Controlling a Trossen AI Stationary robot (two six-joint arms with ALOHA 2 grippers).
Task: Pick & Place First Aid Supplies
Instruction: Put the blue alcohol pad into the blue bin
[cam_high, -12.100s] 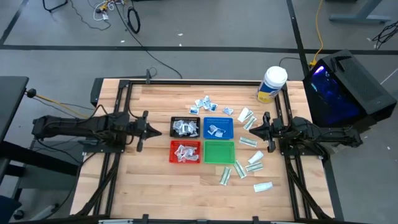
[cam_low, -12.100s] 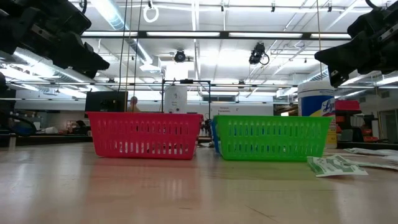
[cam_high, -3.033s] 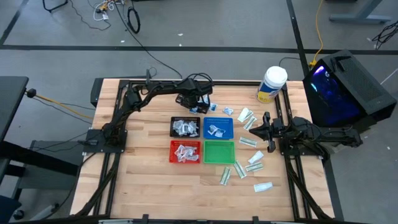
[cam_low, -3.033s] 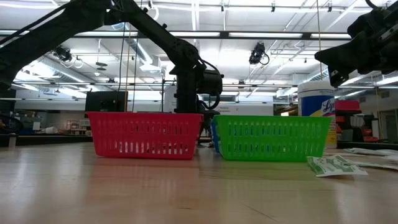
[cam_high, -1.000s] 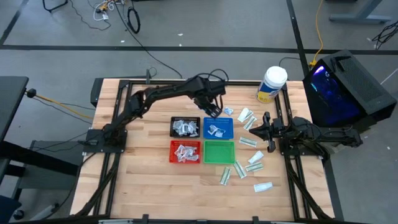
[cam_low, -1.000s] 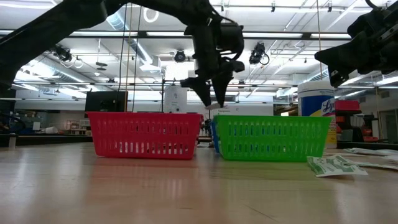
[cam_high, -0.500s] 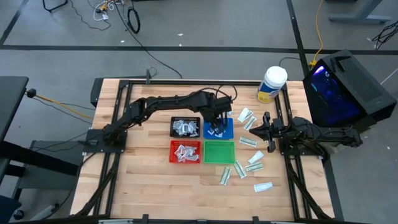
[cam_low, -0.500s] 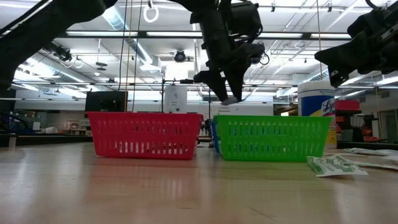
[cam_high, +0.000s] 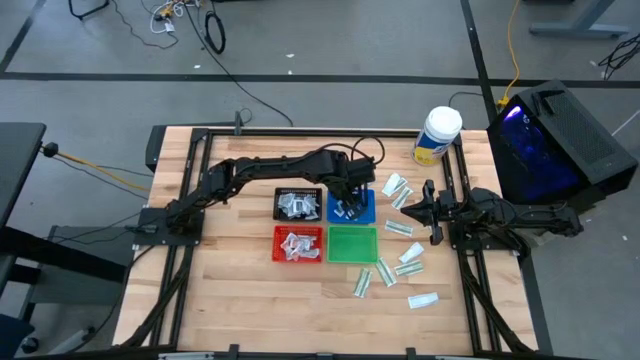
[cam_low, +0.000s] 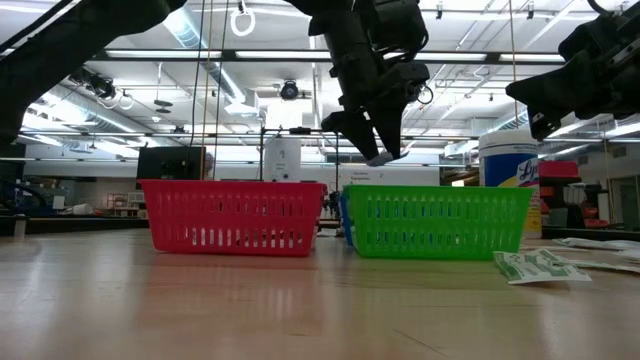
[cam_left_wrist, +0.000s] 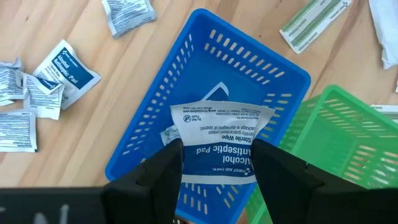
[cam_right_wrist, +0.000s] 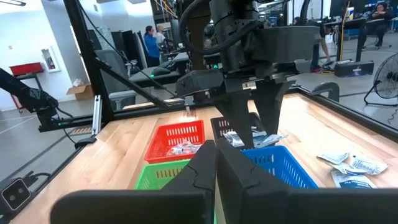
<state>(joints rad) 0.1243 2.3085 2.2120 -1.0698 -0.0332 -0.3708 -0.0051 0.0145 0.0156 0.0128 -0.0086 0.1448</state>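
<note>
My left hand (cam_left_wrist: 217, 163) hangs over the blue tray (cam_left_wrist: 186, 106), fingers clamped on a white-and-blue alcohol pad packet (cam_left_wrist: 219, 142), held flat and high so that, by my reckoning, it can drop among the squarish packets already in that tray. My right hand (cam_high: 430, 211) waits at the desk's (cam_high: 250, 300) right edge, fingers pressed together and holding nothing, clear of the work. Four mesh trays sit in a block at mid-desk: the black tray (cam_high: 297, 204) and the red tray (cam_high: 297, 243) each hold a heap of packets too jumbled to count, while the green tray (cam_high: 352, 243) looks bare, likely kept for the narrow white-and-green packets (cam_high: 402, 228), about nine of which lie loose toward my right hand. Roughly five squarish packets (cam_left_wrist: 37, 87) lie unsorted just beyond the blue tray. One white jar (cam_high: 438, 135) stands at the far right corner.
</note>
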